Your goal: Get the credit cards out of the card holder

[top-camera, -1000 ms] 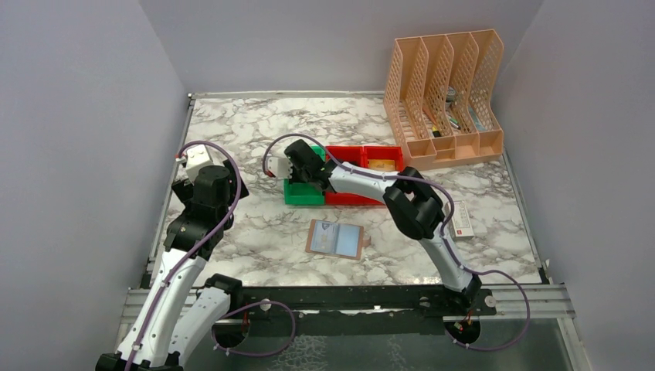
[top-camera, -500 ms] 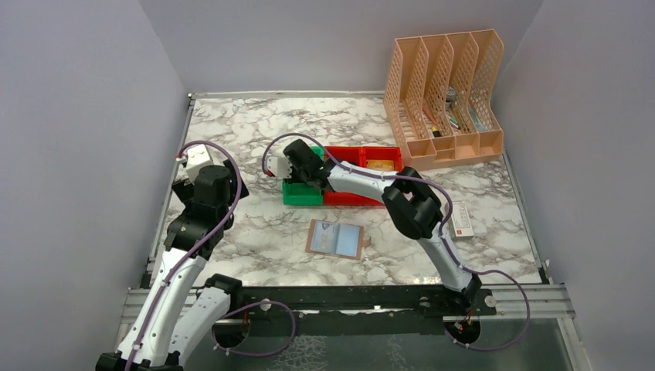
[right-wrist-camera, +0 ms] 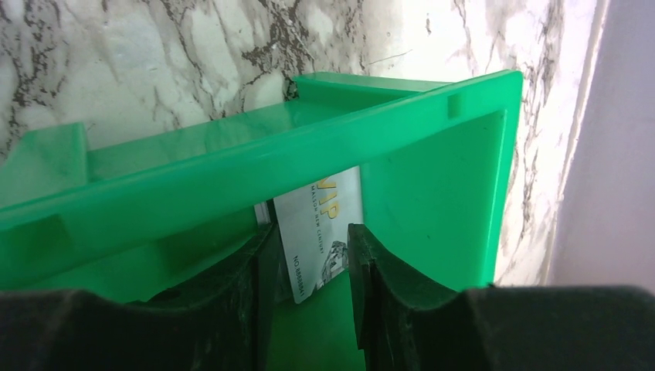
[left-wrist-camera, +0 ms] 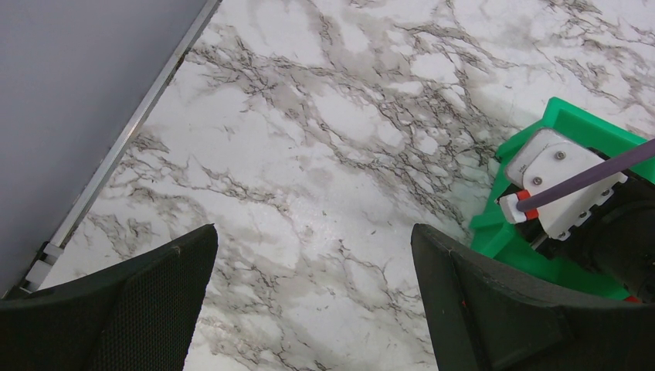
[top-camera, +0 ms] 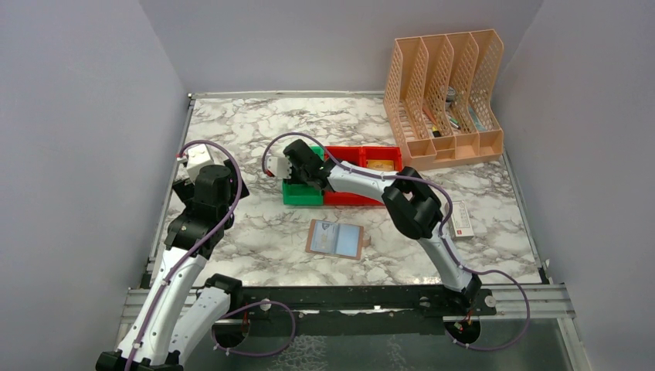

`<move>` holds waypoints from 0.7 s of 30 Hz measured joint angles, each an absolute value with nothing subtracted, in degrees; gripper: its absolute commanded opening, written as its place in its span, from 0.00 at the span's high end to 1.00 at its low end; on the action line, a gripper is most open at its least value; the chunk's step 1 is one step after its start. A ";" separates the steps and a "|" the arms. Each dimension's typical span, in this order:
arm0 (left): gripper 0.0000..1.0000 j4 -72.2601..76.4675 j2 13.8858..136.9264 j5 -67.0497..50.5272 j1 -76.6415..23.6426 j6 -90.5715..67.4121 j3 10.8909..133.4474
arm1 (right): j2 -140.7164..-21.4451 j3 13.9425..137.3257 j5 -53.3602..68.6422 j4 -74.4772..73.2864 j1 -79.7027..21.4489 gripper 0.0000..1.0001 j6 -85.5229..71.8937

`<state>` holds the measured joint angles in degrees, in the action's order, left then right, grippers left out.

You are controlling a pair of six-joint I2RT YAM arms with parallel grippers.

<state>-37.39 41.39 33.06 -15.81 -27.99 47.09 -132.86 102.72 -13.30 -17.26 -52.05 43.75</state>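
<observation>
The right gripper (right-wrist-camera: 309, 236) has parted its jaws inside the green plastic bin (right-wrist-camera: 432, 178); the silver-grey credit card (right-wrist-camera: 320, 220) sits between them. The left gripper (left-wrist-camera: 313, 239) stays wide open, empty. The brown bifold card holder (top-camera: 335, 239) lies unmoved on the marble table (top-camera: 255, 124).

The table (top-camera: 255, 131) carried one open card holder (top-camera: 335, 239), one green bin (top-camera: 303, 193) with one card (right-wrist-camera: 320, 232) showing inside, one peach file rack (top-camera: 444, 97) of four slots, one white box (top-camera: 461, 219), and red bins (top-camera: 349, 154) too covered to count.
</observation>
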 measured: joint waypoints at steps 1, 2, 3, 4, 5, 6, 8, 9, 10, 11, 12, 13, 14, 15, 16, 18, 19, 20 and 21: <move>0.01 -37.39 41.39 33.06 -15.81 -27.99 47.09 | -132.86 102.72 -12.78 -17.43 -52.05 0.61 43.55; 0.01 -37.36 41.39 33.04 -15.81 -27.99 47.09 | -132.86 102.72 -12.45 -17.63 -52.05 0.61 43.29; 0.01 -37.39 41.39 33.04 -15.81 -27.99 47.09 | -132.86 102.72 -12.16 -17.80 -52.05 0.61 43.09; 0.01 -37.39 41.39 33.04 -15.81 -27.99 47.09 | -132.86 102.72 -11.88 -17.98 -52.03 0.61 42.87; 0.01 -37.39 41.41 33.04 -15.81 -27.99 47.09 | -132.86 102.72 -11.66 -18.04 -52.01 0.61 42.65; 0.01 -37.39 41.41 33.06 -15.81 -27.99 47.09 | -132.86 102.72 -11.46 -18.09 -51.99 0.61 42.41; 0.01 -37.39 41.41 33.04 -15.81 -27.99 47.09 | -132.86 102.72 -11.09 -18.20 -51.92 0.61 42.06; 0.01 -37.39 41.41 33.04 -15.81 -27.99 47.09 | -132.86 102.72 -11.03 -18.22 -51.90 0.61 41.89; 0.01 -37.39 41.41 33.04 -15.81 -27.99 47.09 | -132.86 102.72 -11.03 -18.22 -51.90 0.61 41.71; 0.01 -37.39 41.41 33.04 -15.81 -27.99 47.09 | -132.84 102.72 -11.03 -18.20 -51.88 0.61 41.47; 0.01 -37.39 41.41 33.04 -15.81 -27.99 47.09 | -132.75 102.69 -11.03 -18.20 -51.79 0.61 41.12; 0.01 -37.39 41.41 33.04 -15.81 -27.99 47.09 | -132.62 102.69 -11.00 -18.17 -51.79 0.61 40.69; 0.01 -37.39 41.41 33.04 -15.81 -27.99 47.09 | -132.31 102.61 -10.83 -18.11 -51.79 0.61 40.03; 0.01 -37.39 41.41 33.04 -15.81 -27.99 47.09 | -131.74 102.24 -10.57 -17.85 -51.79 0.61 39.13; 0.01 -37.39 41.43 33.04 -15.81 -27.99 47.09 | -130.78 101.62 -10.17 -17.61 -51.79 0.61 38.15; 0.01 -37.36 41.43 33.04 -15.81 -27.99 47.09 | -127.61 98.96 -9.28 -15.68 -51.77 0.61 35.62; 0.01 -37.39 41.43 33.04 -15.81 -27.99 47.09 | -125.23 96.62 -8.93 -13.96 -51.77 0.61 34.06; 0.01 -37.39 41.47 33.04 -15.81 -27.99 47.09 | -122.45 93.97 -8.56 -12.40 -51.77 0.61 32.38; 0.01 -37.39 41.50 33.04 -15.81 -27.99 47.09 | -119.17 90.80 -8.32 -10.44 -51.77 0.61 30.26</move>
